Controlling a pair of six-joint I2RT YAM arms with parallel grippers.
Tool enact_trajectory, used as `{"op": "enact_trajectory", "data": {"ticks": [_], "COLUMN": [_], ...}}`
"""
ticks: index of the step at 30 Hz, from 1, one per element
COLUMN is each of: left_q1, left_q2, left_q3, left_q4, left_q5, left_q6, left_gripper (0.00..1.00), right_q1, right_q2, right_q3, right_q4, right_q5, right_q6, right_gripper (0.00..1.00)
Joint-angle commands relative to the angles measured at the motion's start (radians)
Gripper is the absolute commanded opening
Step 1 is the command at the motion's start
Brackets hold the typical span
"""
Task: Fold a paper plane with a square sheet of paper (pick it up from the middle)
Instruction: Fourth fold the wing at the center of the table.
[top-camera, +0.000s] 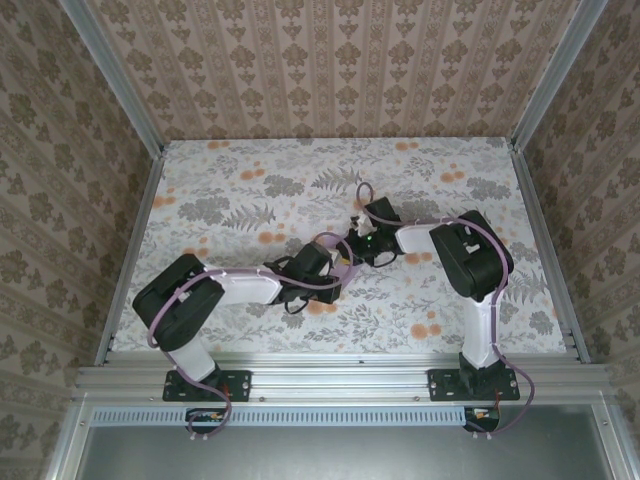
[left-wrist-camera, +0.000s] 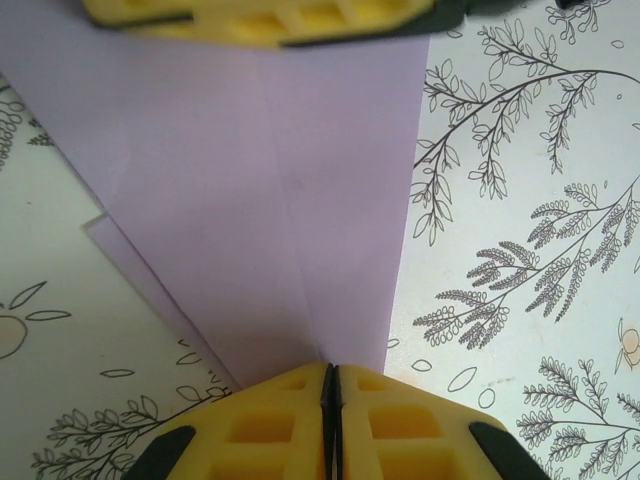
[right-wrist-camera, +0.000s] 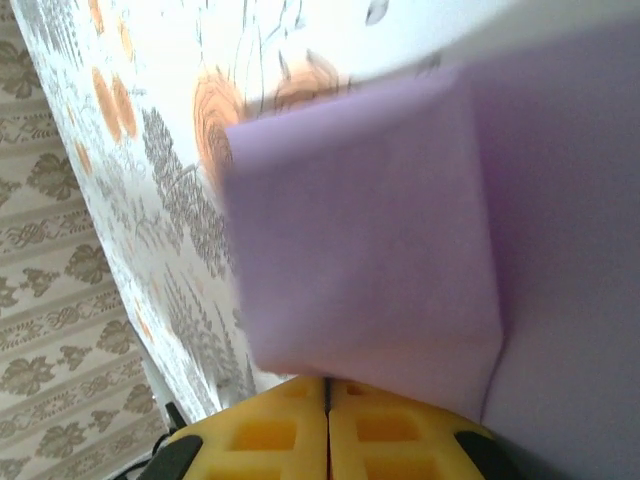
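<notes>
On table (top-camera: 250, 180), left arm (top-camera: 245, 288), right arm (top-camera: 470, 260) bent inward, jaws pinching paper (left-wrist-camera: 300, 200)

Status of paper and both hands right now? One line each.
purple paper: partly folded, layered flaps, centre crease showing, not yet a plane.
left hand: shut, pinching the paper's narrow end.
right hand: shut on the paper's edge.

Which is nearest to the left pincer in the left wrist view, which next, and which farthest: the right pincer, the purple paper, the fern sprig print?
1. purple paper: its narrow tip meets the fingertips of the left pincer, bottom centre.
2. fern sprig print: off to the right, beside the paper.
3. right pincer: at the paper's far edge, top of the view.
</notes>
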Motion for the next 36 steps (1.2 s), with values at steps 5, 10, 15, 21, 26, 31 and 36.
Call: {"op": "enact_trajectory", "data": {"ticks": [5,10,15,21,26,31,36], "left_q1": [-0.018,-0.02,-0.023,-0.023,-0.022,-0.023,-0.023], "left_q2": [0.0,-0.017,-0.033,-0.039,-0.041,-0.048,-0.069], "left_q3": [-0.102,-0.125,-0.15,-0.161,-0.168,-0.163,-0.157], "left_q4": [-0.223,-0.227,-0.223,-0.219,-0.216,-0.221,-0.224], "left_q5": [-0.026,-0.024,-0.023,-0.018,-0.015,-0.009,-0.006], "left_q6": [0.005,-0.002,-0.01,-0.011,-0.014,-0.014,-0.018], "left_gripper": [0.12,0.11,0.12,0.11,0.12,0.12,0.12], "right_q1": [-0.053,-0.072,-0.092,-0.111,-0.129,-0.146,-0.157], "right_q2": [0.09,0.125,0.147,0.184,0.207,0.233,0.219], "right_q3": [0.128,0.192,0.238,0.318,0.367,0.43,0.472], "right_q4": [-0.127,-0.167,-0.184,-0.223,-0.241,-0.283,-0.301], "right_q5": [0.174,0.195,0.199,0.209,0.211,0.223,0.207], "right_q6": [-0.084,-0.106,-0.107,-0.119,-0.122,-0.143,-0.159], "right_gripper": [0.1,0.1,0.1,0.1,0.1,0.1,0.1]}}
